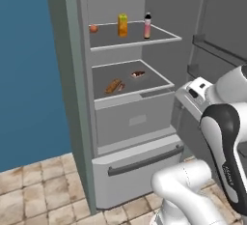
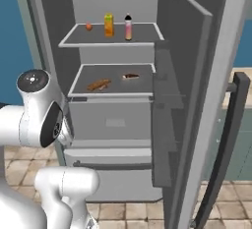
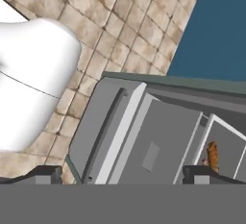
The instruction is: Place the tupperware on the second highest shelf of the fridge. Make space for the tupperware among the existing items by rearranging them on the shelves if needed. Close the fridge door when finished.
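A: Where's the tupperware?

B: Can't spot it. The fridge (image 1: 120, 137) stands open, the fridge door (image 2: 211, 125) swung right. The orange fruit (image 1: 93, 28), carton (image 1: 123, 25) and pink bottle (image 1: 147, 25) sit on its upper shelf (image 1: 154, 39); the sausages (image 1: 115, 86) lie one shelf below.

A: End effector?

B: The end effector (image 3: 123, 174) is spread wide, empty, looking down the fridge front; sausages lie ahead of its right fingertip. No legible labels.

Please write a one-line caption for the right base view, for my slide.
Open fridge: orange fruit, carton and pink bottle on upper shelf, sausages below, fridge door swung wide.
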Available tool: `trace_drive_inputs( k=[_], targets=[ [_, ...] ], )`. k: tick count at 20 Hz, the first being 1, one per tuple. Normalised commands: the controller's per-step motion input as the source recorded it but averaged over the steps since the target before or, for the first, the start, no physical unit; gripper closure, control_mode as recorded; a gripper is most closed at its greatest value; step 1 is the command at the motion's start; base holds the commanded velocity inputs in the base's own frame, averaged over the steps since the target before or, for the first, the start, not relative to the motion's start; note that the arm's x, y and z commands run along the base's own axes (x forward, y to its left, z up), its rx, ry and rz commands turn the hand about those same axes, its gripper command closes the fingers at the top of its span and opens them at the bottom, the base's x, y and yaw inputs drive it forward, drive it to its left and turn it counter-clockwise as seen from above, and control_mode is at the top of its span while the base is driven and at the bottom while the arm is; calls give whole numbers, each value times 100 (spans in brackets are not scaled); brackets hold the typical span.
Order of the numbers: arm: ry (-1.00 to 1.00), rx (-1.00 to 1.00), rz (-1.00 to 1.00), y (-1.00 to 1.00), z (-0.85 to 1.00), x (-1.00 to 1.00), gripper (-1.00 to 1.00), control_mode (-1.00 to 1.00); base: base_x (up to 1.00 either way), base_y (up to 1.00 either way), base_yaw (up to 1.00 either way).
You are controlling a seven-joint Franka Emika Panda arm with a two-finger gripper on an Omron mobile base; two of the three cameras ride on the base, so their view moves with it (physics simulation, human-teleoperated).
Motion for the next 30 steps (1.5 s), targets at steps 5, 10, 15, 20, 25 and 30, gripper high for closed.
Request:
trace_drive_inputs(
  k=[5,10,15,20,25,30],
  targets=[
    [0,0,0,0,0,0,-100,100,-52,77,-27],
    [0,0,0,0,0,0,-100,100,-43,19,-36],
    [0,0,0,0,0,0,-100,100,-22,-2,-42],
    [0,0,0,0,0,0,-100,100,-4,0,-36],
    [0,0,0,0,0,0,-100,100,-10,0,-33],
    [0,0,0,0,0,0,-100,100,-3,0,-26]
  ],
)
